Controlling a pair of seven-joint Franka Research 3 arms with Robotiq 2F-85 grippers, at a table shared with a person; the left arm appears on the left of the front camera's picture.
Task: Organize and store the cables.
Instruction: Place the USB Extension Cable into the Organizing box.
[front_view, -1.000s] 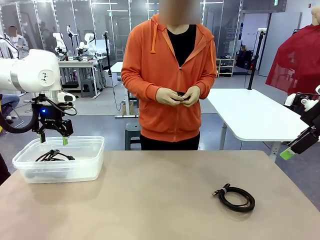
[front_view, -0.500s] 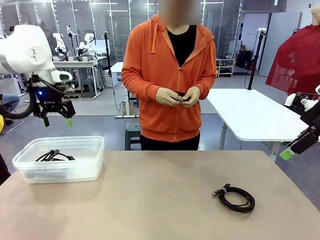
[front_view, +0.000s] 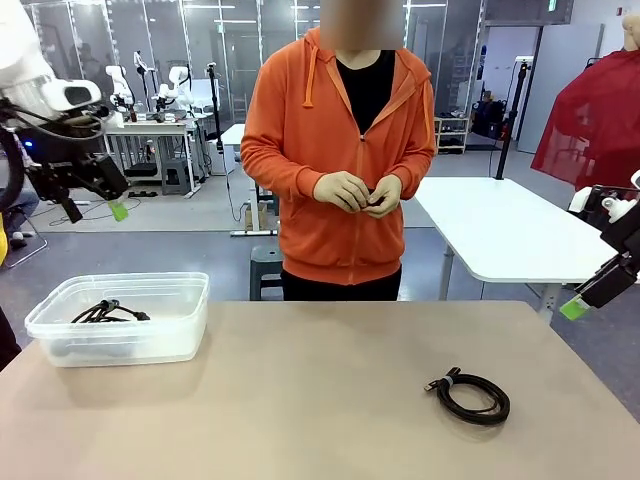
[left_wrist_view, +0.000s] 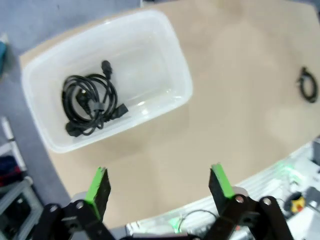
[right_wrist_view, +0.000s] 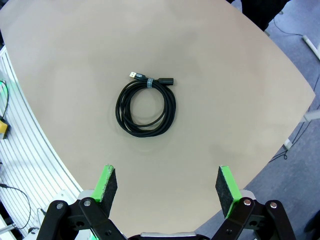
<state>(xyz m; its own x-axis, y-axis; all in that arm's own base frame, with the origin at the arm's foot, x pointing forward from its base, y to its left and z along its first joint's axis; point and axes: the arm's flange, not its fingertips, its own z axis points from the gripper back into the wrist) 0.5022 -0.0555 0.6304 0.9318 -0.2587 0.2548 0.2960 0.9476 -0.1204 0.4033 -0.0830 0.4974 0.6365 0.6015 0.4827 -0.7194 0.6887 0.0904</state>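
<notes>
A black coiled cable (front_view: 472, 397), tied once with both plugs side by side, lies loose on the table's (front_view: 300, 400) right half, toward my near edge; another coil (left_wrist_view: 92, 105) rests in the clear bin (front_view: 150, 345) by the left edge. My right gripper (right_wrist_view: 167, 182) waits beyond the right edge, jaws spread. I judge it best to descend squarely and pinch one side of the loop. My left gripper (front_view: 95, 208) hangs high, also spread.
</notes>
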